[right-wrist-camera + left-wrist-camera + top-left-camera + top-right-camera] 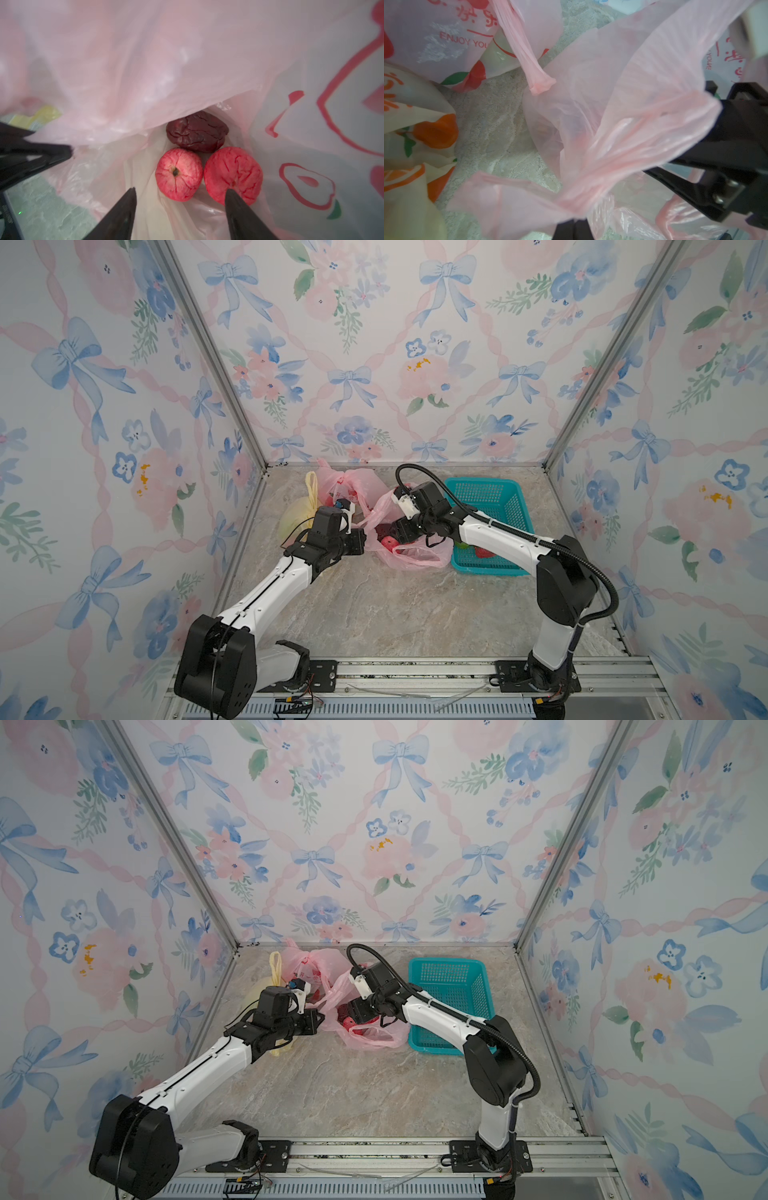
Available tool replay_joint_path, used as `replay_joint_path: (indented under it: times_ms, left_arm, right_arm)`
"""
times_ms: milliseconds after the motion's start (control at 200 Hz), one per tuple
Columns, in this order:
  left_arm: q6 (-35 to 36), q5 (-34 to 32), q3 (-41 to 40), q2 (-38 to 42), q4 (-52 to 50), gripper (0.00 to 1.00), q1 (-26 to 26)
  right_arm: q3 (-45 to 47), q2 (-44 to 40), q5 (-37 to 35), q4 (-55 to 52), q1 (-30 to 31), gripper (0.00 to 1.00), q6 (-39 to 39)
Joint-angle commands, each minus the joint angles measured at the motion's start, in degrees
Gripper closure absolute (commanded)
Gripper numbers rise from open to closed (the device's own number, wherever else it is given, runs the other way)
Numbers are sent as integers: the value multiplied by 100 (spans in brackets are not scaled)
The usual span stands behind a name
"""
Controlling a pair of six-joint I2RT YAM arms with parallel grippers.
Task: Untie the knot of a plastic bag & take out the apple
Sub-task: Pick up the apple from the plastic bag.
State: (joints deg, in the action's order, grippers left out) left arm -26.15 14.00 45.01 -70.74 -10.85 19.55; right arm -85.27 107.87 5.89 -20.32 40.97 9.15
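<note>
Floral walls, marble tabletop (374,614); left jaws clamp pink bag (409,558), right jaws wide

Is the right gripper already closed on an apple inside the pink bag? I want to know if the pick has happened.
No: in the right wrist view the right gripper stands open, fingertips apart above the two pink apples, gripping neither.

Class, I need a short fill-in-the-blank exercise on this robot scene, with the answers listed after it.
1. The fruits showing inside the open pink bag number ____.
2. The basket is coloured ____.
3. The left gripper has its jaws shut on the ____ bag.
4. The right gripper has its jaws ____ above the fruit.

Answers: three; teal; pink; open
</note>
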Motion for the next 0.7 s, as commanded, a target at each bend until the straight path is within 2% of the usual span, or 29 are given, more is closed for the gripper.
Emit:
replay_joint_path:
  times_ms: [0,145,580,635,695]
  left_arm:
    - [68,63,39,-7,-43,100,24]
    - [75,73,13,7,-39,100,15]
    - [104,50,-71,-137,24,100,-25]
    - [99,66,-96,-133,43,100,-40]
    - [109,68,-111,-143,53,100,-52]
  right_arm:
    - [-380,280,-820,-131,-35,24,214]
    - [-462,665,-740,-35,-146,20,333]
    - [-565,1342,-393,-134,-179,20,557]
    - [-569,1372,-413,-185,-178,24,564]
    - [-570,1378,-409,-226,-203,35,579]
